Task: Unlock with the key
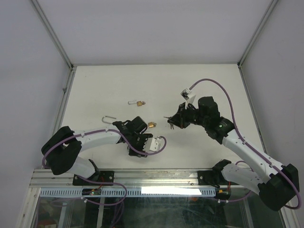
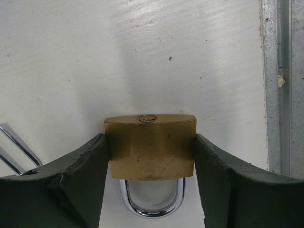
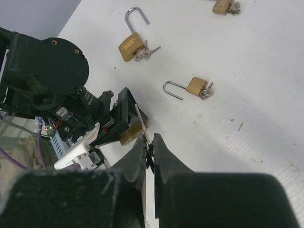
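Note:
My left gripper is shut on a brass padlock, its body squeezed between both fingers. The chrome shackle points back toward the wrist and the keyhole end faces away. The padlock is hidden under the gripper in the top view. My right gripper is shut on a thin key, held well above and to the right of the padlock. The key's blade is not lined up with the padlock's brass end and its tip is still far from it.
Three other brass padlocks lie on the white table: one with an open shackle and keys, one smaller with a key, one at the far edge of view. The small one shows in the top view, as does a loose shackle.

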Motion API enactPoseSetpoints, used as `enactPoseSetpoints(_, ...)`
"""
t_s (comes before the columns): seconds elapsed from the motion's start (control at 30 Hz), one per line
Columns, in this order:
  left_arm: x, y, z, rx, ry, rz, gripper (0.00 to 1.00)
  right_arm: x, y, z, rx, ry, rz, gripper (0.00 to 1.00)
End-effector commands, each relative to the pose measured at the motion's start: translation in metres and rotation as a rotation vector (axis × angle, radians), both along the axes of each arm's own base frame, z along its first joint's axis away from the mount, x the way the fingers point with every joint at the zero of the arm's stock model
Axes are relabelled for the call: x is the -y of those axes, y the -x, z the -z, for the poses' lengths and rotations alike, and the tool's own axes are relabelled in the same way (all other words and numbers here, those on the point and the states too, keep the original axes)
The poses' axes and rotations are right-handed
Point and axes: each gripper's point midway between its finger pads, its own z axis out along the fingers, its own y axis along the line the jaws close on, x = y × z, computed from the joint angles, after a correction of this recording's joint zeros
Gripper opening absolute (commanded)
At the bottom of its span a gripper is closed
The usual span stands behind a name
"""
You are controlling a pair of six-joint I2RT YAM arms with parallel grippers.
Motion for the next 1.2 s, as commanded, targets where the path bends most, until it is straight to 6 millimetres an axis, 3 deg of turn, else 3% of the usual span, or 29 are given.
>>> enactPoseSetpoints(0.0,-0.006,-0.004,0.008,0.035,-0.026,-0.014,0.0,0.005,-0.017,-0.022,0.008,-0.016,0.104,0.0)
enactPoseSetpoints(0.13,0.022,-0.039,-0.036,0.198,0.176,-0.125,0.0,0.015,-0.027,-0.012,-0.109,0.05,0.212,0.0)
enactPoseSetpoints(0.3,0.055,-0.095,-0.145,0.545,0.551,-0.268,0.0,0.017,-0.036,-0.024,-0.187,0.106,0.279,0.0)
enactPoseSetpoints(0.47,0.051,-0.133,-0.237,0.81,0.76,-0.434,0.0,0.011,-0.042,-0.061,-0.131,0.117,0.324,0.0)
enactPoseSetpoints(0.6,0.04,-0.142,-0.286,0.968,0.843,-0.471,0.0,-0.004,-0.032,-0.084,-0.054,0.096,0.275,0.0)
enactPoseSetpoints(0.83,0.042,-0.129,-0.336,1.053,0.949,-0.386,0.0,-0.022,-0.024,-0.099,0.062,0.147,0.159,0.0)
enactPoseSetpoints(1.0,0.053,-0.115,-0.333,1.054,0.926,-0.211,0.0,-0.024,-0.016,-0.122,0.129,0.147,0.071,0.0)
enactPoseSetpoints(1.17,0.056,-0.112,-0.339,1.038,0.953,-0.191,0.0,-0.013,-0.016,-0.12,0.137,0.165,0.117,0.0)
